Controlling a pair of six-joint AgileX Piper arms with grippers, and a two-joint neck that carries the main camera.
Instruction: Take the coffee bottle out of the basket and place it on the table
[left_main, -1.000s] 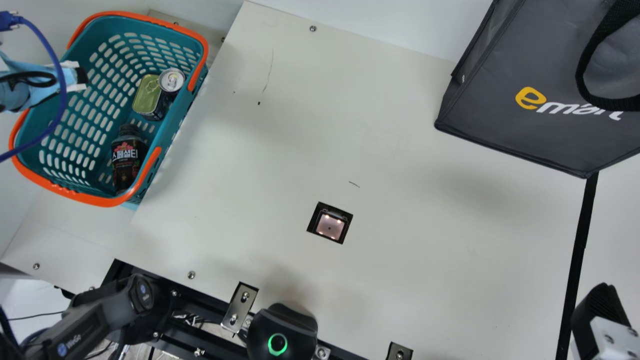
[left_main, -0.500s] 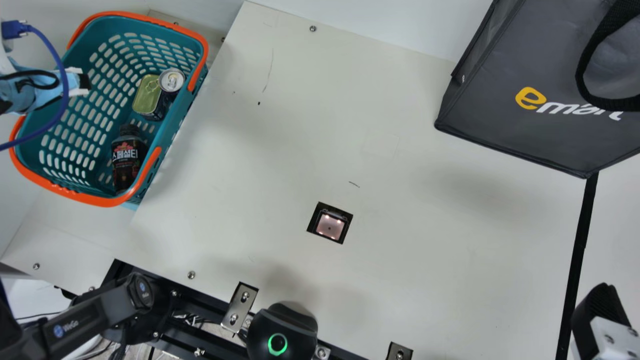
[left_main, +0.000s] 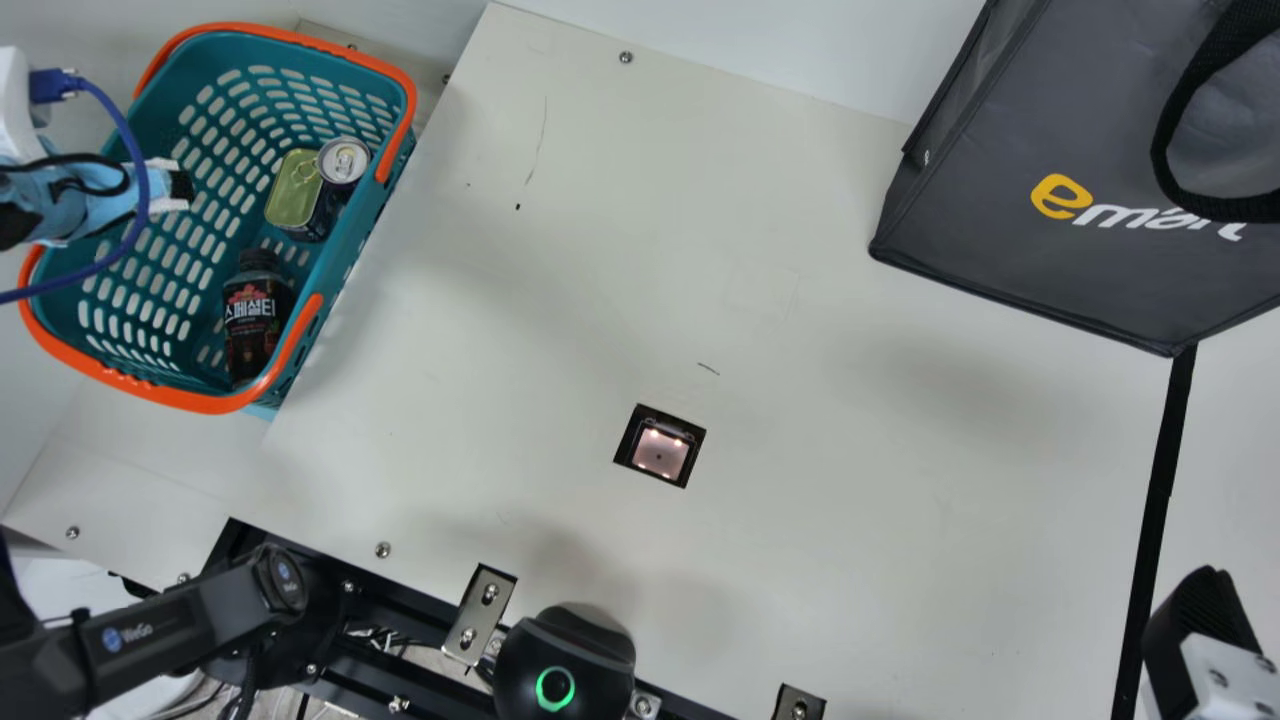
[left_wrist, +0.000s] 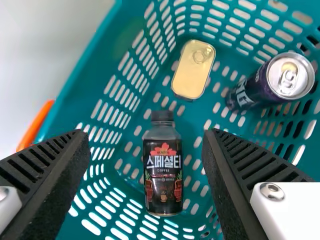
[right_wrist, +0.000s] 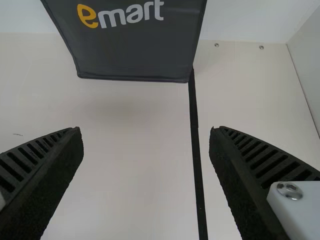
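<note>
1 change matters: the left arm (left_main: 85, 205) now reaches farther over the teal basket (left_wrist: 87, 90) than 1 second ago, while the coffee bottle (left_wrist: 163, 175) lies inside, unmoved. the left gripper (left_wrist: 146, 134) has its 2 ribbed fingers (left_wrist: 55, 175) spread and empty, so lowering onto the bottle probably comes next; the right gripper (right_wrist: 145, 130) is spread too.

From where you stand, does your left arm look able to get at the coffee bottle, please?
Probably yes: the left end effector is open over the basket, and the coffee bottle has nothing on top, the can and tin apart from it.
</note>
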